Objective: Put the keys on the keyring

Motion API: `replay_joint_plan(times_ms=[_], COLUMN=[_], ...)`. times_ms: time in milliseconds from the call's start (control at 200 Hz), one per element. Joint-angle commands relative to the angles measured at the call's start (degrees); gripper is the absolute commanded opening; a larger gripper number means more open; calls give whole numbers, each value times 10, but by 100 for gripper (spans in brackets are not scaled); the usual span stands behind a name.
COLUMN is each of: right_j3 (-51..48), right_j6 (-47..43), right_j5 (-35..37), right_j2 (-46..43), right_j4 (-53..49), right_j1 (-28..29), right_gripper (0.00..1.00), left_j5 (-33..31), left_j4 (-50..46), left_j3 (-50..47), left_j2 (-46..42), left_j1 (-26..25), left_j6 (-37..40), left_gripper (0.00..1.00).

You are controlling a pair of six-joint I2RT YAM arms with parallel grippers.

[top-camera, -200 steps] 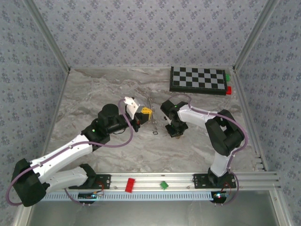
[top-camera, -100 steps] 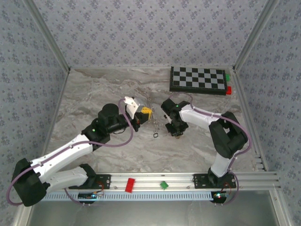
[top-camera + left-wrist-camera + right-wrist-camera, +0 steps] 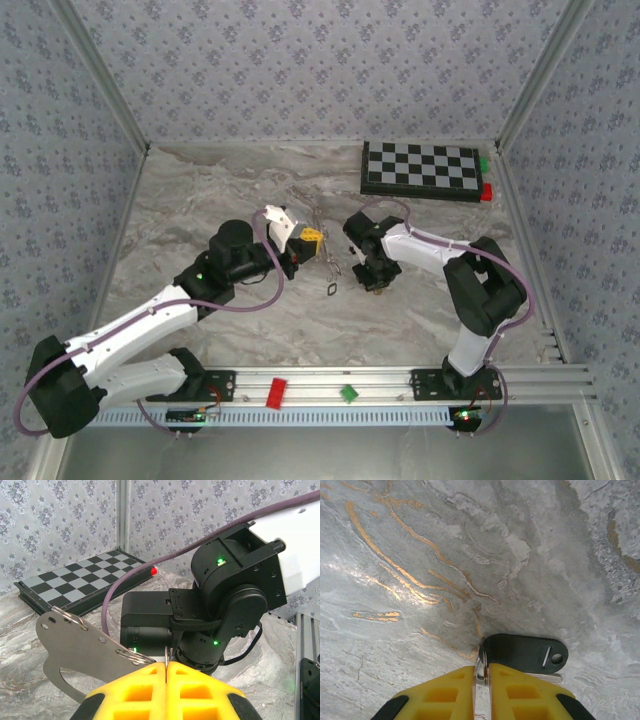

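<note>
One black oblong key [image 3: 522, 653], slotted and holed, has its metal end between the right hand's parted fingers.

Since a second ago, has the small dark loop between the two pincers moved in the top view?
Yes. The small dark loop has shifted slightly toward the near rail, away from the chessboard.

No text, label, brand or number can be read — none anywhere.
</note>
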Motion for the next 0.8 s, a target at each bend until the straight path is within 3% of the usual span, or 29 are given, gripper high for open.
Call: replay_joint_plan(times_ms=[0,795], right_j3=[-5,-6], right_j6=[6,2], right_j5=[-8,0], right_j2=[1,12], right_j4=[-8,-14], right_j1=[1,1], right_gripper=[14,18], left_j5=[3,5], left_j4=[26,28], left_j3=[2,2], left_j2=[-2,0], left_j1=[5,4], left_j6=[-4,-5], left_gripper=[0,0])
